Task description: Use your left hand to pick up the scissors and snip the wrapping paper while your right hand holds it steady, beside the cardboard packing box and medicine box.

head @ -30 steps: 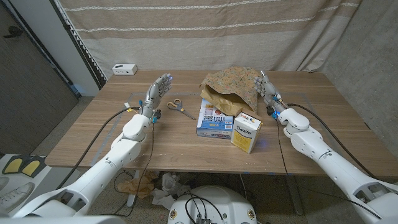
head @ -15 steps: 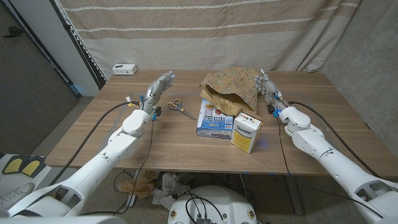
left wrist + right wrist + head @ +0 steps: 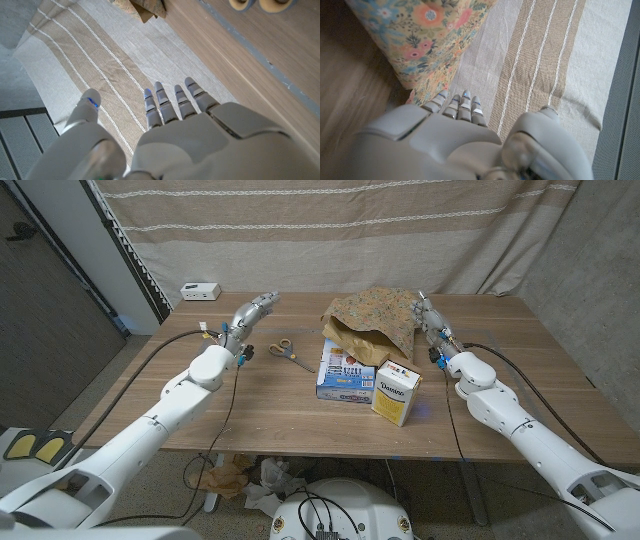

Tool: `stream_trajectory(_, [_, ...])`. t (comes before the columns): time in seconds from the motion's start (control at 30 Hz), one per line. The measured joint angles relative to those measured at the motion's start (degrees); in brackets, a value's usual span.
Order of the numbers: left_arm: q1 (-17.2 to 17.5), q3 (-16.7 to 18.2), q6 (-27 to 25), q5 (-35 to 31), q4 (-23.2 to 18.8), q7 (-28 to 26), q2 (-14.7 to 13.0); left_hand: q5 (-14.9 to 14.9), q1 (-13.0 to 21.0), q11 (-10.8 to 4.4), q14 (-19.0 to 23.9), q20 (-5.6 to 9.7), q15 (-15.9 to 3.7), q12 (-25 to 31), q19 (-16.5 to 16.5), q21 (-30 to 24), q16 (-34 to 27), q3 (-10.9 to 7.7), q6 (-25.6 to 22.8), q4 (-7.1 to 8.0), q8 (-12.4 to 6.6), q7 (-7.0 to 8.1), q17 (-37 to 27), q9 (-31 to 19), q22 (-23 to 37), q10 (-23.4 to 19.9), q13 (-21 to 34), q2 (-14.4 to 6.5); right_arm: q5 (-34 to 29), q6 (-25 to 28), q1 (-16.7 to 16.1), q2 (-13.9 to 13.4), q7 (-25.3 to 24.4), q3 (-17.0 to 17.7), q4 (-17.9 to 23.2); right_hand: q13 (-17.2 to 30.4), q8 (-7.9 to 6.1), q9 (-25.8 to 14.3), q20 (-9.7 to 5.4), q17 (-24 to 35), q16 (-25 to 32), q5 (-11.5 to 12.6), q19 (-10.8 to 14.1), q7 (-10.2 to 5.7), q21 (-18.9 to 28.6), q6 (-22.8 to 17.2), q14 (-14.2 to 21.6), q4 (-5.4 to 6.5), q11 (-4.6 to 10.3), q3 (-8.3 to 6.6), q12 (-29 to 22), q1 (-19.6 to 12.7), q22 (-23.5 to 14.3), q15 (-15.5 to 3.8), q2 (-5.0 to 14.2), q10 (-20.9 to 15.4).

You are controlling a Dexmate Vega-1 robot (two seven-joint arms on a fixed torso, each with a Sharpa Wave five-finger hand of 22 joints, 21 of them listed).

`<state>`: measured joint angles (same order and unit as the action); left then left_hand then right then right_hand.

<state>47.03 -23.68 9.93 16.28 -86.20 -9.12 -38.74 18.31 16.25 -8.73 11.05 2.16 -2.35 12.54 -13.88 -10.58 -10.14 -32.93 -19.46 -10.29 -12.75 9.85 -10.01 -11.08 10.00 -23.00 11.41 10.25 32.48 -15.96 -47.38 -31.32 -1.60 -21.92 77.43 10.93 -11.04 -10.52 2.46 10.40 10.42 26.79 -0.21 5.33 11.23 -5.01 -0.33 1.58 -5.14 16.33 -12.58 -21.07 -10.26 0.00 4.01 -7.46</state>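
My left hand [image 3: 252, 312] hovers empty, fingers spread, near the scissors [image 3: 290, 351] lying flat on the surface. They look thin, stiff, likely slippery; I'd take the handle loops. My right hand [image 3: 428, 317], empty, stands beside the floppy wrapping paper [image 3: 372, 318].

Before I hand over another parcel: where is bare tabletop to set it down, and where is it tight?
Bare wood runs along the near table edge, left of the medicine box. Another bare stretch lies right of the right hand. It is crowded mid-table: wrapping paper, cardboard packing box and medicine box cluster, scissors just left, below the left hand.
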Motion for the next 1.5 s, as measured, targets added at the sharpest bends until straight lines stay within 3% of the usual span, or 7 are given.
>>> stream_trajectory(0.47, [1.2,0.1,-9.7,-5.3,-9.2,-2.7,-5.2,1.5,4.8,-2.34,-1.3,-0.35,0.18,0.5,1.6,0.0,0.0,-0.23,-0.7,-0.23,-0.66,-1.09,0.0,-0.8,0.0,-1.7,0.7,0.0,-1.9,-0.3,-0.9,-0.8,-2.4,0.3,1.9,0.0,0.0,0.0,0.0,0.0,0.0,0.0,0.0,0.0,0.0,0.0,-0.3,0.0,0.01,0.0,0.0,0.0,0.0,0.31,0.0,0.0])
stream_trajectory(0.63, [1.6,0.1,-13.7,-6.9,-12.1,-3.4,-6.6,1.8,6.1,-2.96,-1.2,-0.41,0.18,0.9,1.6,0.0,-0.3,-0.14,0.5,-0.32,-0.66,-0.44,0.0,-1.1,-0.1,-2.3,1.0,1.0,-2.1,0.0,-1.2,-1.0,-3.0,0.5,2.3,0.0,0.0,0.0,0.0,0.0,0.0,0.0,0.0,-0.01,0.0,0.0,-0.3,0.0,0.01,0.0,0.0,0.0,0.0,0.31,0.01,0.0])
stream_trajectory(0.77, [1.7,0.2,-16.3,-8.2,-14.1,-4.3,-7.4,1.8,7.0,-3.43,-0.4,-0.39,0.17,1.5,1.6,-0.2,-0.9,1.24,0.6,-0.51,-0.66,0.0,-0.2,-1.3,0.0,-3.5,1.3,1.3,-2.4,0.1,-1.3,-1.0,-3.5,0.5,2.5,0.0,0.0,0.0,0.31,0.0,0.0,0.0,-0.3,-0.01,0.0,0.0,-0.3,0.0,0.01,0.0,0.0,-0.3,0.0,0.31,0.31,0.0])
stream_trajectory(1.1, [1.8,0.1,-19.2,-10.4,-16.3,-5.3,-8.3,1.6,8.3,-3.44,0.4,-0.3,0.07,1.9,1.1,-0.5,-1.0,2.7,0.7,-0.46,-1.12,1.02,-0.3,-1.6,0.0,-4.5,1.5,1.3,-3.6,0.1,-1.5,-1.0,-4.7,0.5,3.1,0.0,0.0,0.0,0.31,0.0,0.0,0.0,-0.3,-0.01,0.0,0.0,-0.3,-0.24,0.01,-0.24,0.0,-0.3,0.0,0.31,0.31,0.0])
stream_trajectory(1.33, [1.6,-0.3,-19.3,-11.3,-16.4,-5.7,-8.1,1.6,8.8,-3.44,0.4,-0.32,-0.01,1.9,1.1,-0.5,-1.0,3.35,1.4,-0.29,-0.78,0.87,-0.3,-1.6,0.0,-4.0,1.8,1.2,-4.4,0.0,-2.0,-1.3,-5.5,0.5,4.0,0.0,0.0,0.0,0.31,0.0,0.0,0.3,-0.3,-0.22,0.0,0.2,-0.6,-0.51,0.01,-0.51,0.0,-1.1,0.0,-0.02,0.47,0.0])
stream_trajectory(1.5, [1.4,-0.6,-19.8,-12.0,-16.0,-6.0,-7.7,1.6,8.8,-3.44,0.5,-0.62,0.01,1.9,0.8,-0.5,-1.0,3.89,1.6,-0.22,-0.77,0.93,-0.3,-1.6,0.0,-4.0,1.8,1.2,-5.5,-0.5,-2.6,-1.9,-6.3,0.8,5.1,0.0,0.0,0.0,0.31,0.0,0.0,1.1,-0.3,0.03,0.0,1.3,-0.6,-1.99,0.58,-1.37,0.0,-3.6,0.0,-0.02,0.71,0.1])
